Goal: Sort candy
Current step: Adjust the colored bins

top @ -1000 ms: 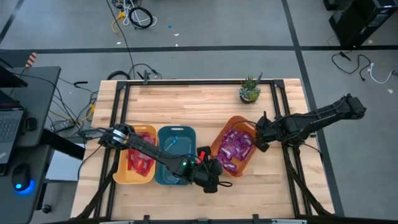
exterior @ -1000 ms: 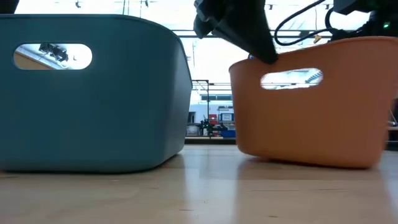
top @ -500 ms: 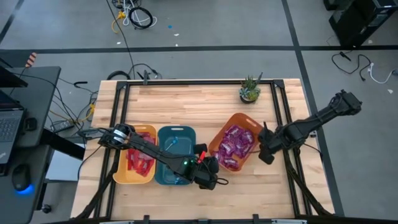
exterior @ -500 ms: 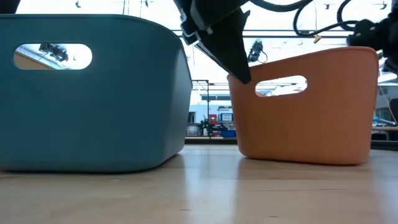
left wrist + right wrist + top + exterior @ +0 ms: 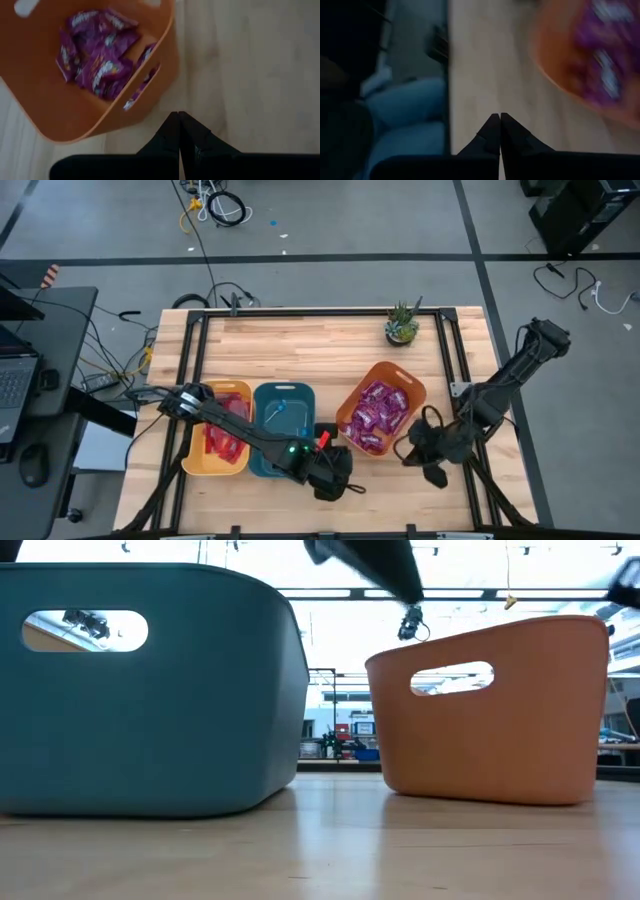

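You've got both the left gripper [image 5: 335,478] and right gripper [image 5: 422,455] clenched empty at the near table edge, with the candy [image 5: 378,414] already binned just beyond, the right marginally nearer.

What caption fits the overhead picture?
Red candy in yellow bin, purple candy in orange bin; both arms near the table's front.
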